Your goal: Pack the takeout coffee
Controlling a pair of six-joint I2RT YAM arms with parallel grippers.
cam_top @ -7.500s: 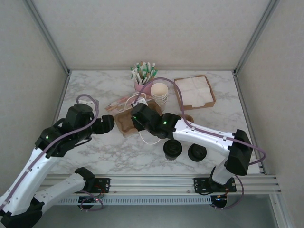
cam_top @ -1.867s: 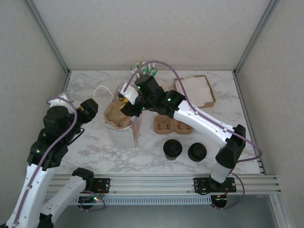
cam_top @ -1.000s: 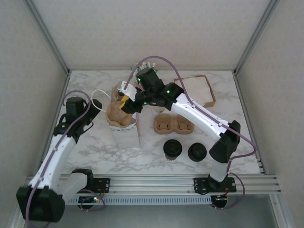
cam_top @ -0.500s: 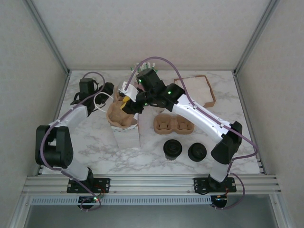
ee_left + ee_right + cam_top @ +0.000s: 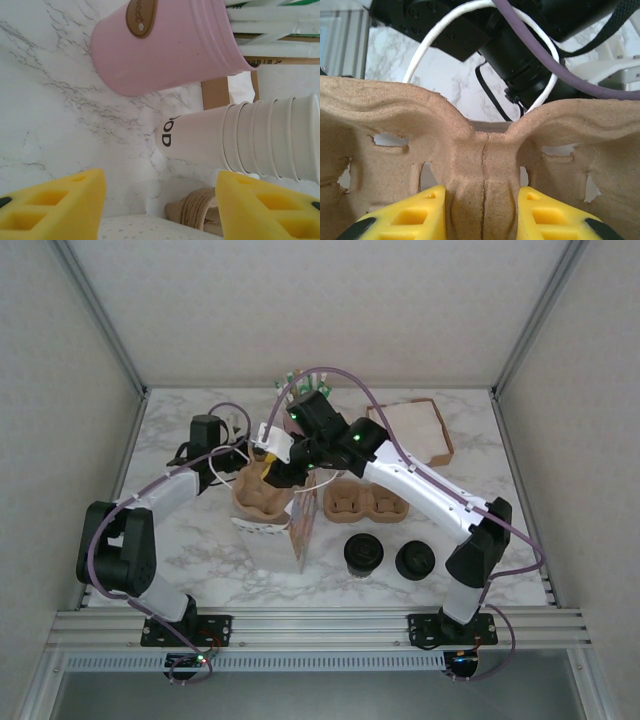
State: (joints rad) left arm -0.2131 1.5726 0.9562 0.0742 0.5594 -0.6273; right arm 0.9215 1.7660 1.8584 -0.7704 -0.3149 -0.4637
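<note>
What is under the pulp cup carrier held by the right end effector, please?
A white paper bag lies beneath the pulp cup carrier. The carrier covers the bag's mouth, hiding its inside.

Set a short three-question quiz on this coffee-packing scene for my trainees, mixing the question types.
1. True or false: the right pincer is shut on the pulp carrier.
2. How many lidded coffees stand on the table?
3. The pot beside the paper cup stack is: A pink, B blue, C green.

Key: 1 true; 2 one; 3 A.
</note>
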